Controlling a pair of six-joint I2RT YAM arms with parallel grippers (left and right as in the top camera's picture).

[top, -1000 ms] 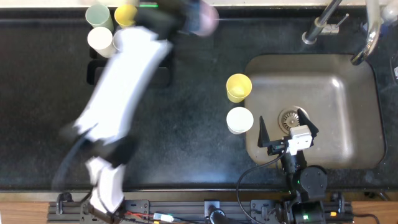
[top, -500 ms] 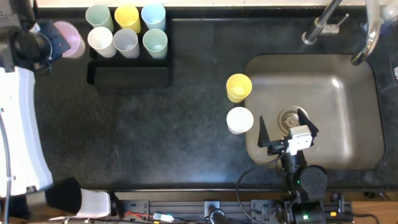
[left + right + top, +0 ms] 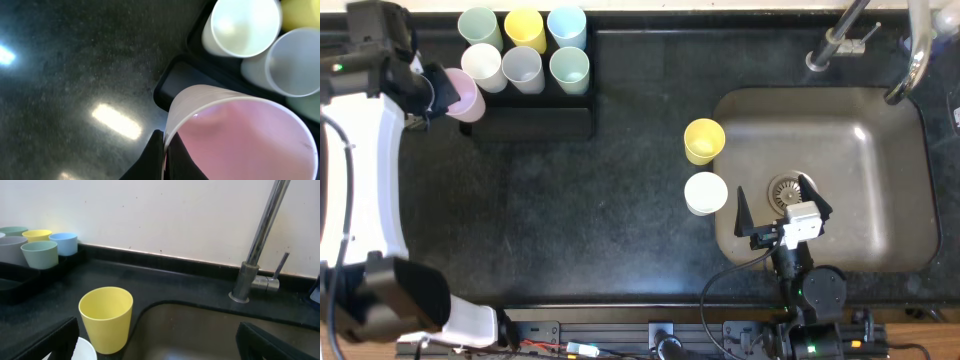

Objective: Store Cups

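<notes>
My left gripper [image 3: 442, 92] is shut on the rim of a pink cup [image 3: 465, 96], held tilted at the left end of the black tray [image 3: 535, 122]. In the left wrist view two fingers pinch the pink cup [image 3: 240, 135] wall above the tray's corner [image 3: 175, 85], next to a white cup [image 3: 245, 25]. Several cups stand in the tray's back rows. A yellow cup [image 3: 703, 140] and a white cup [image 3: 705, 193] stand on the counter beside the sink. My right gripper [image 3: 775, 215] hangs open over the sink, with the yellow cup [image 3: 106, 317] just ahead of it.
The steel sink [image 3: 880, 150] fills the right side, with a faucet [image 3: 840, 40] behind it. The dark counter [image 3: 620, 220] lies between tray and sink. The tray's front row [image 3: 530, 125] holds no cups. A wall [image 3: 160, 215] runs behind the counter.
My left arm swung the pink cup from above the tray's right end to the far left, then brought it back to the tray's left edge. The right arm stayed still.
</notes>
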